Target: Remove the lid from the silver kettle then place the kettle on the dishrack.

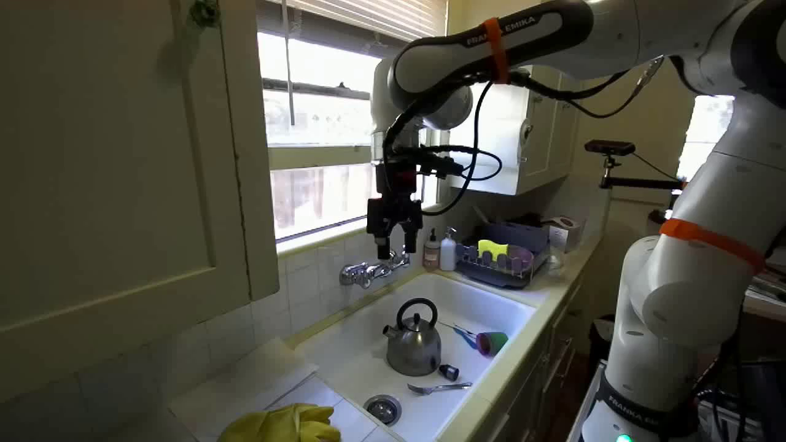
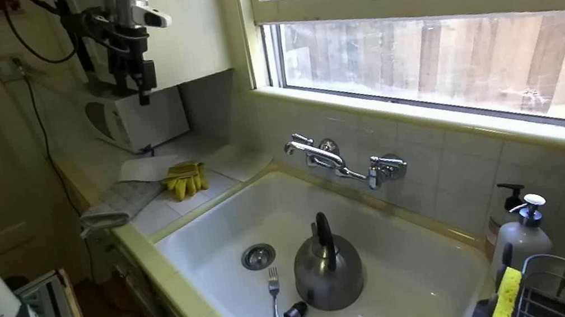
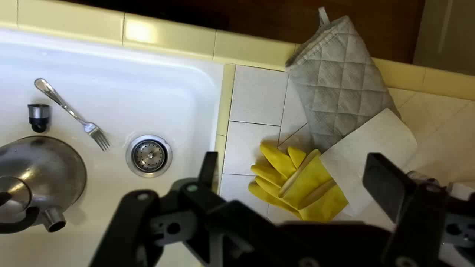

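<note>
The silver kettle (image 1: 413, 356) stands upright in the sink, also in the other exterior view (image 2: 331, 284) and cut off at the left of the wrist view (image 3: 55, 167). Its lid (image 1: 418, 323) with a dark knob sits on top under the arched handle (image 1: 432, 306). The dishrack (image 1: 491, 277) stands on the counter beyond the sink; its corner shows in an exterior view (image 2: 550, 275). It holds a yellow sponge and a purplish dish. My gripper (image 1: 397, 250) is open and empty, high above the counter by the gloves, apart from the kettle; its fingers show in the wrist view (image 3: 295, 172).
The white sink (image 1: 331, 356) holds a fork (image 3: 66, 105), a small black-and-silver piece (image 3: 38, 115) and a green-purple cup (image 1: 491, 344). A faucet (image 2: 330, 156) juts from the wall. Soap bottles (image 1: 447, 253) stand beside the rack. Yellow gloves (image 3: 297, 185) and an oven mitt (image 3: 341, 81) lie on the counter.
</note>
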